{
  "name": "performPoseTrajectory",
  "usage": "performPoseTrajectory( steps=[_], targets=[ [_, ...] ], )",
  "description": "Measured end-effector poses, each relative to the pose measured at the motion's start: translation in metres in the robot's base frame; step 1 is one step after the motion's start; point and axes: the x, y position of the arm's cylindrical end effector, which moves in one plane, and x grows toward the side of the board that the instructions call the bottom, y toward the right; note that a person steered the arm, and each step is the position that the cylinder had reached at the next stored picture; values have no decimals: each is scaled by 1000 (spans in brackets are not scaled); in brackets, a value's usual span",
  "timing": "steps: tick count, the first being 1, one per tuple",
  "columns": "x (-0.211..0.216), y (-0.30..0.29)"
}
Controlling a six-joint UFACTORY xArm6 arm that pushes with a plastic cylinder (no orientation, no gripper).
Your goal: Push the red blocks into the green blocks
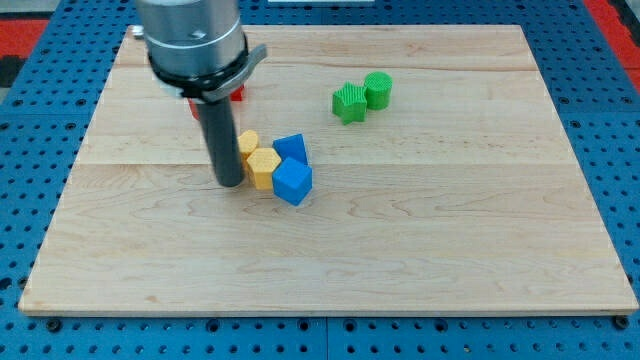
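Two green blocks sit together at the view's upper right of centre: a star-shaped one (pixel 349 102) and a round one (pixel 379 89), touching. Red blocks (pixel 237 95) show only as small red edges behind the arm's body at the upper left; their shapes are hidden. My tip (pixel 229 181) rests on the board just left of the yellow blocks, below the red ones and far left of the green ones.
Two yellow blocks (pixel 262 165) (pixel 247 144) and two blue blocks (pixel 293 182) (pixel 290 149) form a cluster right of my tip. The wooden board (pixel 450 250) lies on a blue pegboard surface.
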Motion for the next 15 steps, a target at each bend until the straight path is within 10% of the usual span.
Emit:
performPoseTrajectory(
  steps=[1,6,9,14,15],
  targets=[
    [-29,-60],
    [-163,-8],
    [-180,-78],
    [-170,126],
    [-164,72]
  ],
)
